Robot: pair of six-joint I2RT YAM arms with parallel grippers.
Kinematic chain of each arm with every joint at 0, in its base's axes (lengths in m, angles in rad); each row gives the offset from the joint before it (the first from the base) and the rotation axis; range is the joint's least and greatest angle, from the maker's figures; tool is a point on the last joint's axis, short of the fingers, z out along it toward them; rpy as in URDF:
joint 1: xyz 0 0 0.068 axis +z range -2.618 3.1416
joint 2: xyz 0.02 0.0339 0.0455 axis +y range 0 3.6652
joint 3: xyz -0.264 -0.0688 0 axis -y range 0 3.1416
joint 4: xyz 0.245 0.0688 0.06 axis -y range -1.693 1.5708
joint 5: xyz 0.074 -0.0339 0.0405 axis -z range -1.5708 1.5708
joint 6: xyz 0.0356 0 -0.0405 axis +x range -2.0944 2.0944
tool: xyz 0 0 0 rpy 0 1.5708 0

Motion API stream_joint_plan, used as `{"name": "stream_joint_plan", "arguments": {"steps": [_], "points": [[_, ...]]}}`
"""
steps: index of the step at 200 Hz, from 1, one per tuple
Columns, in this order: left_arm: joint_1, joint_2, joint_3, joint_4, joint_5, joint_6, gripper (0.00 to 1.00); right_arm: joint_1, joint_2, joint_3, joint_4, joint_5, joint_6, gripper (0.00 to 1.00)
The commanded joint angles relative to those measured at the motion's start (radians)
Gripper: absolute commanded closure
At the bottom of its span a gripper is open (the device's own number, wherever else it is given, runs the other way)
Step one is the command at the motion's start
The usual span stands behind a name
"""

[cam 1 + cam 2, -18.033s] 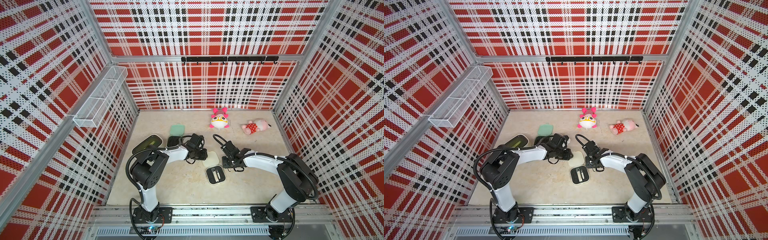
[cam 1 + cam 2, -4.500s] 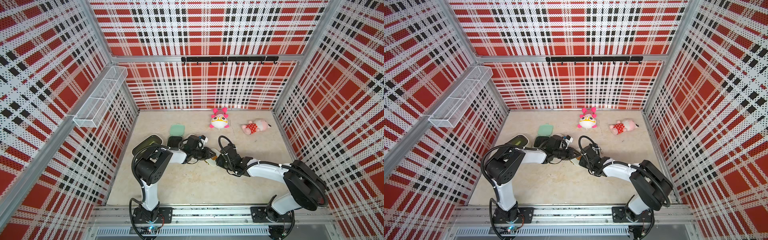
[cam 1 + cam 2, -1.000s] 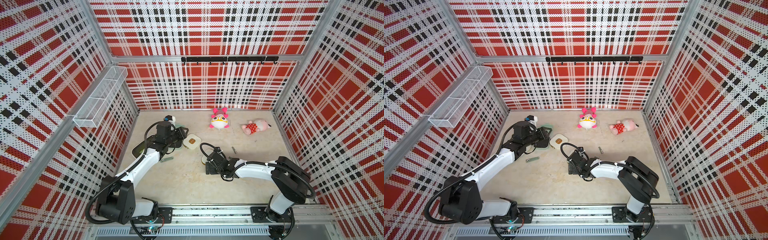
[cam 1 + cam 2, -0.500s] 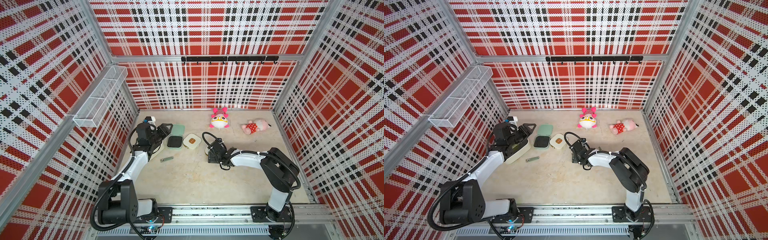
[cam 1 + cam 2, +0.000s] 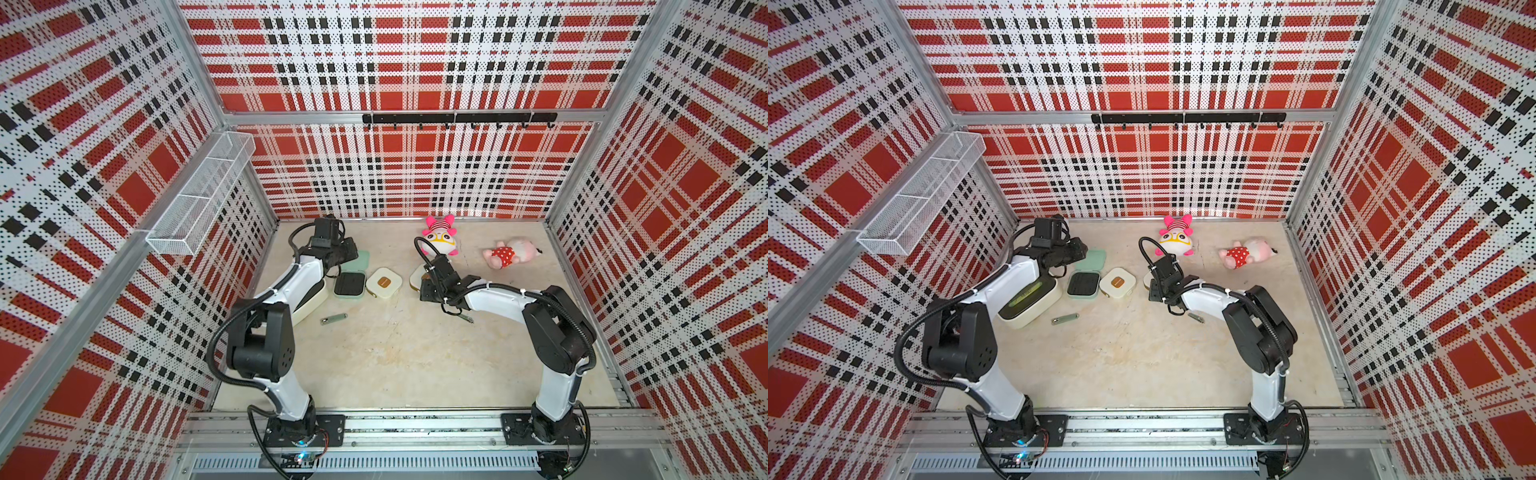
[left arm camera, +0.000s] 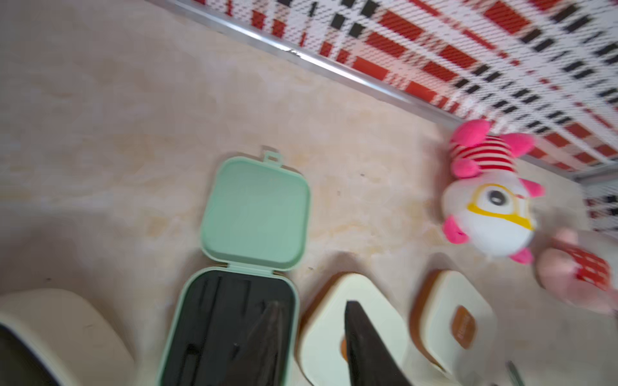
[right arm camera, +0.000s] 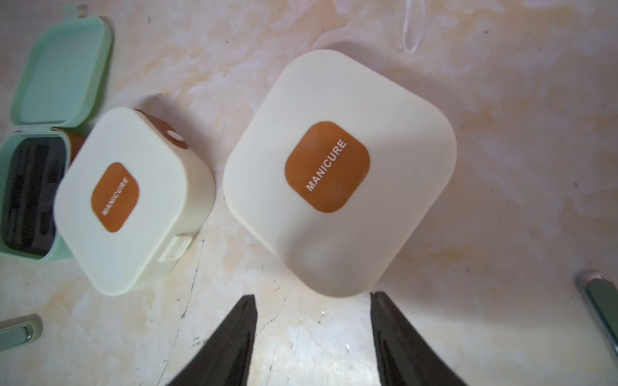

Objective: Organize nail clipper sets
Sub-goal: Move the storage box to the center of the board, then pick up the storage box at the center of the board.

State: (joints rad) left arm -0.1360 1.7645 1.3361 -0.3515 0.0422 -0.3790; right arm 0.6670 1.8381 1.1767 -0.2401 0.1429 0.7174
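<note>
We find the right gripper [image 7: 313, 299], fingers spread and empty, poised at the closed cream manicure case [image 7: 337, 170] farthest from the open mint-green case [image 7: 33, 187], seemingly to line it up, while blur hides how wide the left gripper [image 5: 348, 252] stands above that mint-green case.

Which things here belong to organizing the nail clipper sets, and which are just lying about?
Belongs to the job:
mint green case, lid open; middle cream case, closed; right cream case, closed; left clipper; right clipper.

Lying about:
cream bin; striped plush toy; spotted plush toy; wire basket; hook rail.
</note>
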Motion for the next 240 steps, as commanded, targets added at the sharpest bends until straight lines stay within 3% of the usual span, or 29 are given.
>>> {"name": "stream_joint_plan", "arguments": {"steps": [1,83,173,240], "points": [[0.01,0.076,0.059,-0.123,-0.165,0.087,0.69,0.02,-0.113,-0.046,0.031,-0.012,-0.015,0.46],[0.047,0.233,0.129,-0.195,-0.183,0.138,0.73,0.129,-0.255,-0.151,0.028,0.036,0.013,0.53],[0.081,0.326,0.142,-0.215,-0.149,0.176,0.72,0.14,-0.293,-0.193,0.041,0.05,0.045,0.53],[0.075,0.344,0.133,-0.217,-0.103,0.179,0.91,0.139,-0.291,-0.186,0.022,0.058,0.044,0.54]]}}
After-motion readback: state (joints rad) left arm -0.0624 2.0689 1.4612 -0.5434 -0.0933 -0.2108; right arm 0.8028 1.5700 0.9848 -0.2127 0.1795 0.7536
